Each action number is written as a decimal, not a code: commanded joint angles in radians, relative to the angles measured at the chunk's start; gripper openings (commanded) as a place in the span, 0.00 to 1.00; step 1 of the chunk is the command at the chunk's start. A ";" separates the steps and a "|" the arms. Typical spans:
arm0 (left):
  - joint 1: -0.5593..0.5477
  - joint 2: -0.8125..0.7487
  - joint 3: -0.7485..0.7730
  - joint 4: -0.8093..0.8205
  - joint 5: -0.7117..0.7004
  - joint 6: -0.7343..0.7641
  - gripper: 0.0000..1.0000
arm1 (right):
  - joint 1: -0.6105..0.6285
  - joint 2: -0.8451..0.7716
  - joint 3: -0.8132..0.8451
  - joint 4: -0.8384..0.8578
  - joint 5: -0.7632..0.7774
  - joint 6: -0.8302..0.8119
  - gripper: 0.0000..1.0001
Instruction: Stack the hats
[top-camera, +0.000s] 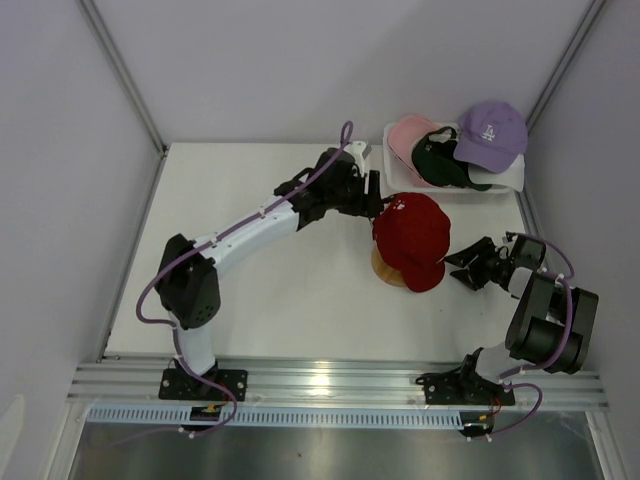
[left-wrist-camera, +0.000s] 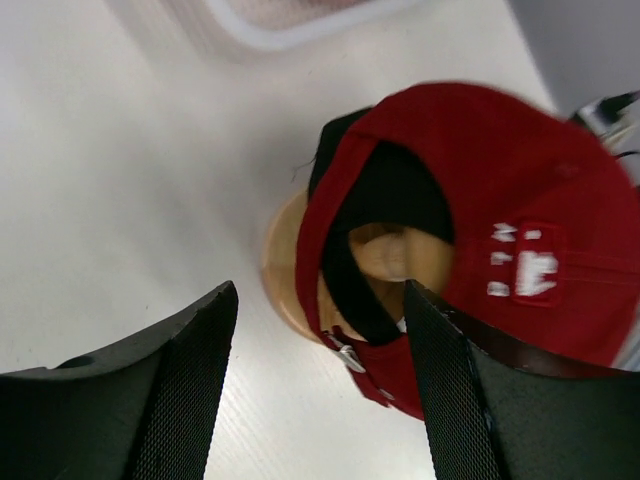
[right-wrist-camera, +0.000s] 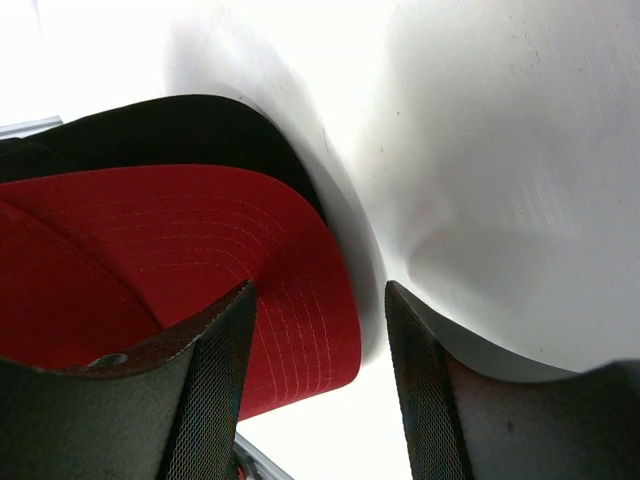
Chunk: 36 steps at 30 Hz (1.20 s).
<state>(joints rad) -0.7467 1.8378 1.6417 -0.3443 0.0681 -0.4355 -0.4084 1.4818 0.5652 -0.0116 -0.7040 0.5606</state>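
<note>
Red cap crowns the wooden stand mid-table, an arm either side!
Its brim runs out toward the right gripper, back strap toward the left gripper; both just beside it, jaws parted, holding nothing.

White table w/ alu rail at near edge — pale grey walls.
</note>
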 joint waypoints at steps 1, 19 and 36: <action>-0.006 0.021 0.012 -0.059 -0.062 0.032 0.71 | 0.008 -0.026 0.036 -0.027 0.001 -0.025 0.59; -0.006 0.156 -0.048 -0.059 -0.116 -0.019 0.59 | 0.011 -0.097 0.125 -0.133 0.028 -0.047 0.65; -0.005 0.111 -0.270 -0.015 -0.091 -0.080 0.53 | 0.040 -0.080 0.165 -0.111 0.043 -0.022 0.76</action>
<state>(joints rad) -0.7589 1.9614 1.4479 -0.2440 0.0254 -0.5163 -0.3836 1.4029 0.6949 -0.1184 -0.6762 0.5430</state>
